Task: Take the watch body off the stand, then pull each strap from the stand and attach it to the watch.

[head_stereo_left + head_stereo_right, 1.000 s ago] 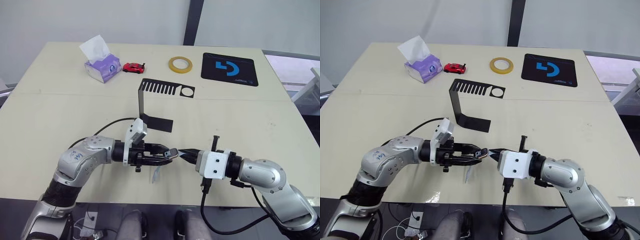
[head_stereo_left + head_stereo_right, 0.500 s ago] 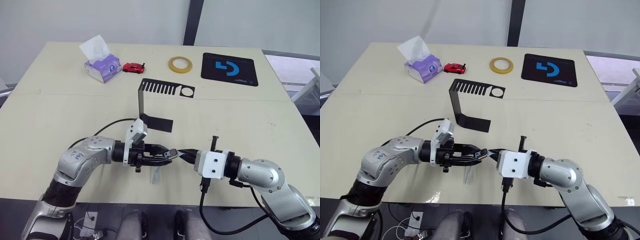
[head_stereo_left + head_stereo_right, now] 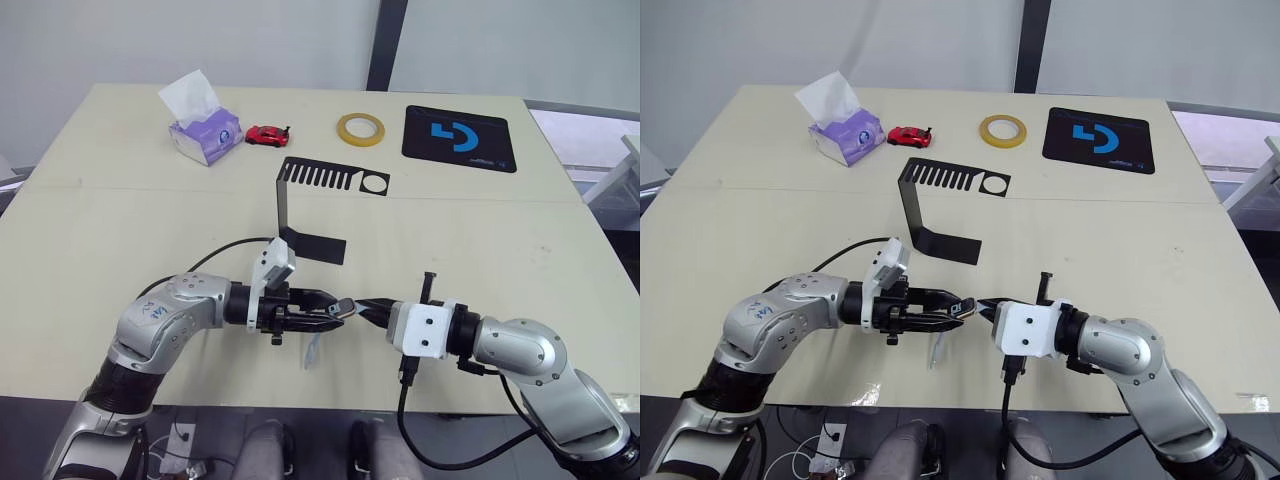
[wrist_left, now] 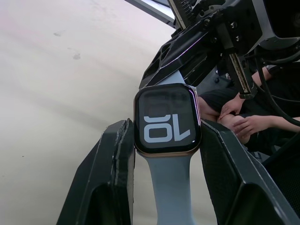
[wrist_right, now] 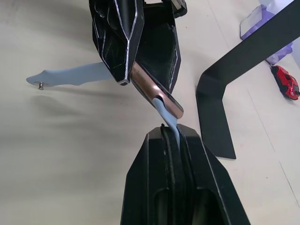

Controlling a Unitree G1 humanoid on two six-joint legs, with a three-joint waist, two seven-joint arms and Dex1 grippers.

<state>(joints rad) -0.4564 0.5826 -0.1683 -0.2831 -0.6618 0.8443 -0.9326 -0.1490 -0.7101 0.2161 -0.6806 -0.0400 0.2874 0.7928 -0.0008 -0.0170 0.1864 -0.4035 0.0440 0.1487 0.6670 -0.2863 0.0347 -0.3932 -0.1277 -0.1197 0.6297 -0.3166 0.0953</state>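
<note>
Little has shifted lately: the watch body [image 4: 167, 119] is clamped by the left gripper [image 3: 335, 310] while the second strap [image 5: 169, 123], pinched by the right gripper [image 5: 171, 137], is being seated.

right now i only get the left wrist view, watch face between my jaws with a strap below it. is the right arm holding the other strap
Observer: Yes. The right gripper has its jaws shut on the second strap, whose end meets the edge of the watch body. Whether it is seated, I cannot tell.
Operator: and the strap already on, is it dragging on anything
Observer: The first strap hangs free above the table, pin end loose.
Operator: anything left on the stand
Observer: No, the stand holds no strap.
</note>
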